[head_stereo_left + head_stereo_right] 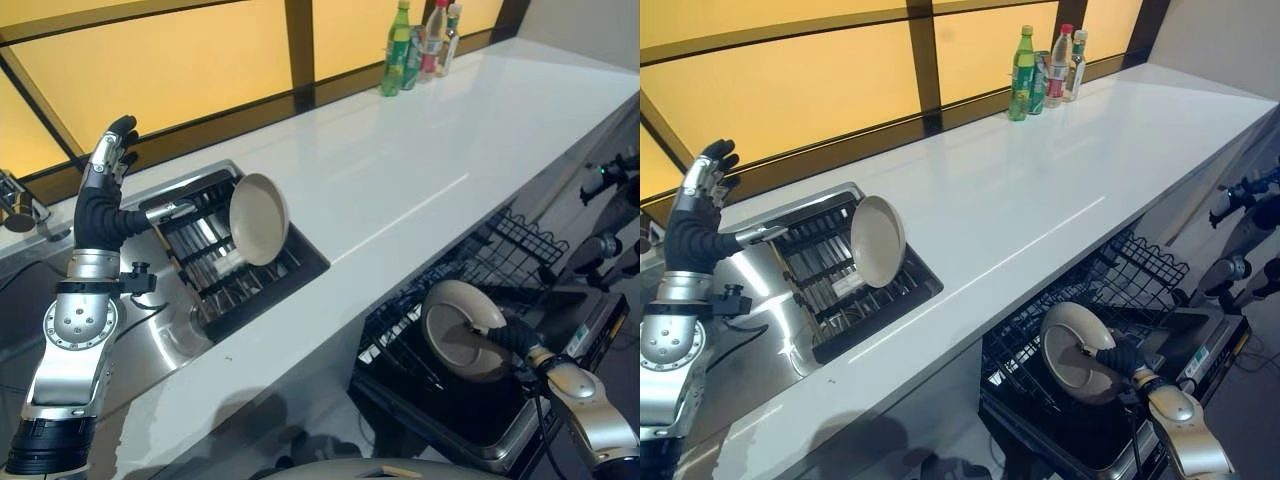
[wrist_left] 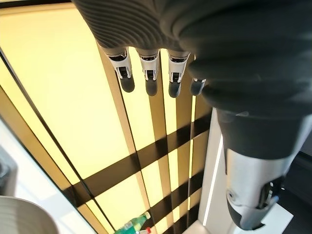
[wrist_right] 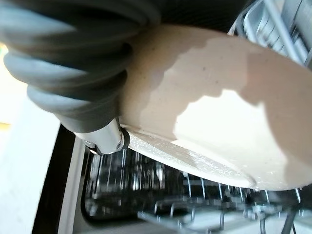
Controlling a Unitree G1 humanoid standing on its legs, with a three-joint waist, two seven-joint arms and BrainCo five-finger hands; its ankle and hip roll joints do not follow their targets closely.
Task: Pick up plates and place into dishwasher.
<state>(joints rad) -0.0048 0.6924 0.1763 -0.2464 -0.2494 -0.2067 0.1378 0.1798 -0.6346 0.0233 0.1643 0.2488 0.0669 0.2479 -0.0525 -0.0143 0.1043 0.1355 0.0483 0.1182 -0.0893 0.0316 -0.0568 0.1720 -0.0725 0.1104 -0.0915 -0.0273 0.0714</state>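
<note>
A long white counter [image 1: 400, 190] runs from lower left to upper right. Three bottles [image 1: 420, 45], one of them green, stand at its far end, top centre, against amber window panels [image 1: 180, 60]

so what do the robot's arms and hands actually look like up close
Both arms are silver-grey metal with round joint housings and small bolts. A dark ribbed cover wraps each wrist and the back of the left hand and the right hand. The left hand's fingers are silver with dark rounded tips.
</note>
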